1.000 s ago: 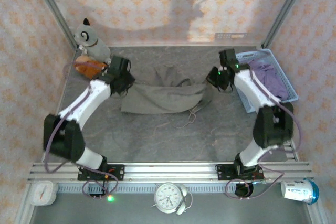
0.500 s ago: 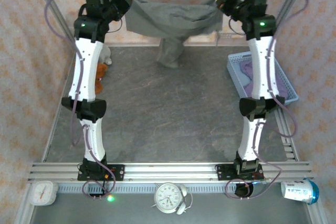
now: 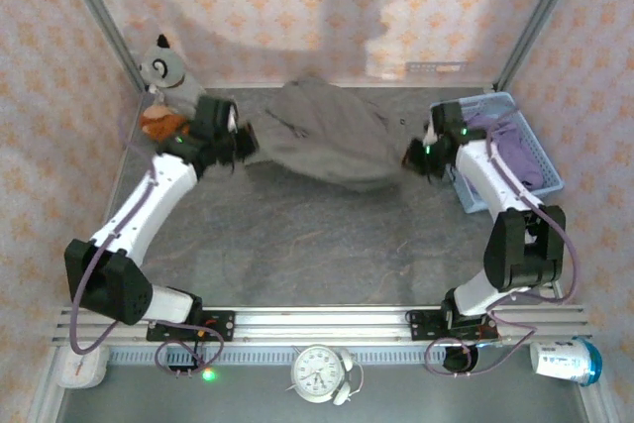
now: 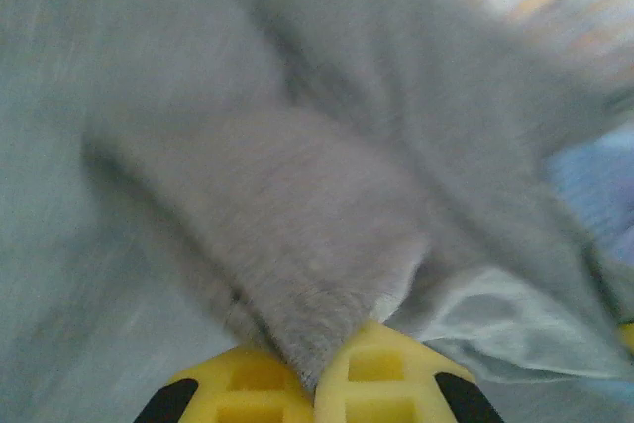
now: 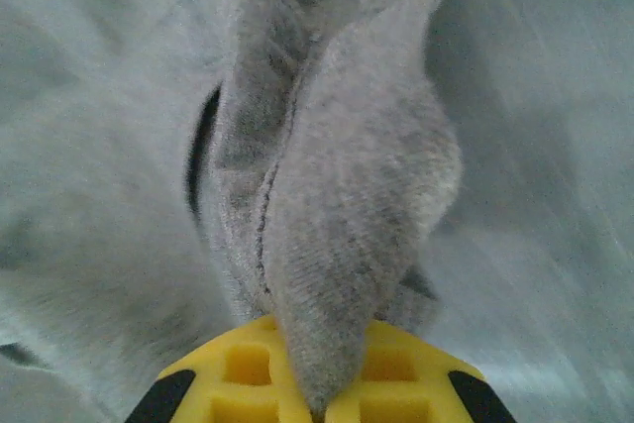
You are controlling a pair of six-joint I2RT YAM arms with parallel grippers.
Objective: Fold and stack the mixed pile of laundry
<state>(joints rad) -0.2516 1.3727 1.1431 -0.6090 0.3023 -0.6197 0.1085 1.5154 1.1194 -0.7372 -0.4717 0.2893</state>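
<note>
The taupe grey-brown soft cloth garment [image 3: 332, 136] lies toward the far middle of the dark grey stone-patterned worktop [image 3: 317, 245], strung between the two arms. The left tool [image 3: 243, 140] is clamped on its left end, and the left wrist view shows a fold of cloth pinched between yellow fingertips [image 4: 381, 383]. The right tool [image 3: 410, 158] grips the right end the same way, with a thick fold of cloth squeezed between its yellow pads [image 5: 238, 383]. Holding opposite ends raised and apart looks meant to draw the cloth taut so it can be laid flat for folding. The middle is bunched and creased, so I judge it not yet spread.

The lavender-purple cloth garment [image 3: 515, 151] sits in the light blue slatted plastic basket [image 3: 485, 99] at the right edge of the worktop, just beside the right arm. That leaves the arm little room to pull outward. A grey plush toy [image 3: 163, 66] and an orange plush toy [image 3: 158, 124] sit in the far left corner near the left tool and could crowd a wider stretch. A round white clock [image 3: 319, 371] stands below the arm bases, well clear.
</note>
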